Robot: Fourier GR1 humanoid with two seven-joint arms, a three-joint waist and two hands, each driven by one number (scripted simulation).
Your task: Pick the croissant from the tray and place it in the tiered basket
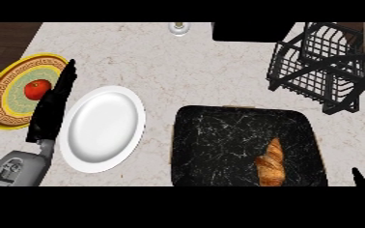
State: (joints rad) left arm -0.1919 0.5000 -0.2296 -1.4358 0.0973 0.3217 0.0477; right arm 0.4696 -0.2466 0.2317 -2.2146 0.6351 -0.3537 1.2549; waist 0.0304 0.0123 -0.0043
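The croissant (272, 164) lies in the black marbled tray (214, 140), in its right half and close to the tray's near edge. Its long axis runs almost straight away from the robot, leaning slightly: the narrow tip points to the far side of the counter, and the broader, ridged end sits nearest the view's lower edge.

In the head view, no finger touches it. The left hand (53, 104) shows far across at the left side, its fingers straight and stretched toward the far edge, grasping nothing, between the white plate (103, 128) and the patterned yellow plate (18, 94). The white plate and the tray's whole left half lie between that hand and the croissant. Of the right hand (357, 176) only a dark sliver shows at the lower right corner, just beyond the tray's right edge and well to the right of the pastry (whether its fingers are straight or curled I cannot tell).

The tiered basket (314, 67), black wire, stands at the far right of the marble counter (185, 67), beyond the tray's far right corner and apart from it. A red apple (37, 89) rests on the yellow plate. A small glass (179, 28) stands at the counter's far edge, beside a dark block (249, 31).
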